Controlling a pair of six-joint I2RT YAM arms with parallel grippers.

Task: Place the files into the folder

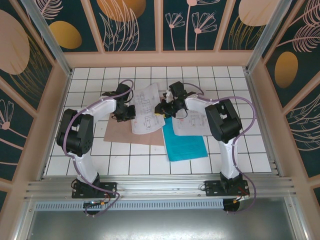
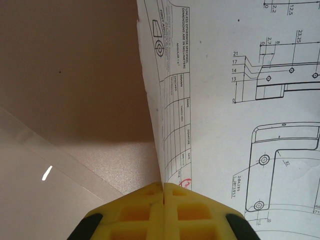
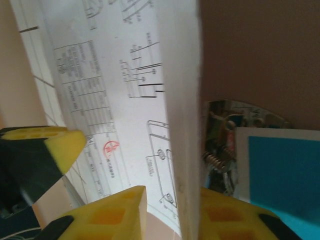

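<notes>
left end effector (image 2: pixel 164 192) on sheet (image 2: pixel 225 125) edge

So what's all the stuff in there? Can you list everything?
folder: one, pinkish-brown, flat in the middle
lifted sheet: one, white with black drawings, held over the folder
flat sheet: one, white with print, right of the lifted sheet
teal sheet: one, teal-blue, at the flat sheet's near edge
table: one, white tiles, under everything
left gripper: one, yellow pads, shut on the lifted sheet's edge
right gripper: one, yellow pads, open around that sheet's edge
</notes>
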